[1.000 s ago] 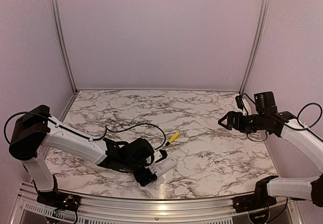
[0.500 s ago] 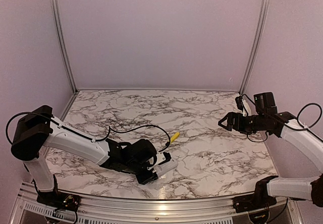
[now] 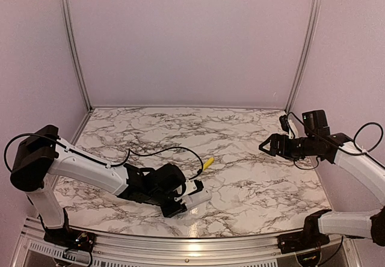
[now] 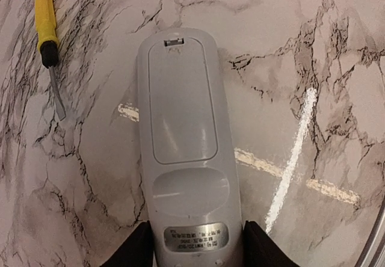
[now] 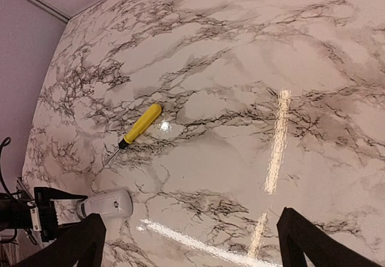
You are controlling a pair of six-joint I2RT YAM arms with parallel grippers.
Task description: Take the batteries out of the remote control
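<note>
The white remote control (image 4: 183,141) lies back side up on the marble table, its battery cover closed. It also shows in the top view (image 3: 197,195) and the right wrist view (image 5: 107,205). My left gripper (image 4: 197,249) is shut on the remote's near end, one finger on each side, low over the table near the front edge (image 3: 179,203). The batteries are hidden. My right gripper (image 5: 189,240) is open and empty, held above the table at the right (image 3: 264,145), far from the remote.
A yellow-handled screwdriver (image 3: 207,163) lies just beyond the remote, to its far left in the left wrist view (image 4: 47,35) and above it in the right wrist view (image 5: 139,124). The table's front metal edge (image 3: 180,234) is close to the left gripper.
My left gripper with the remote has shifted very slightly near the front edge. The right arm has barely moved.
</note>
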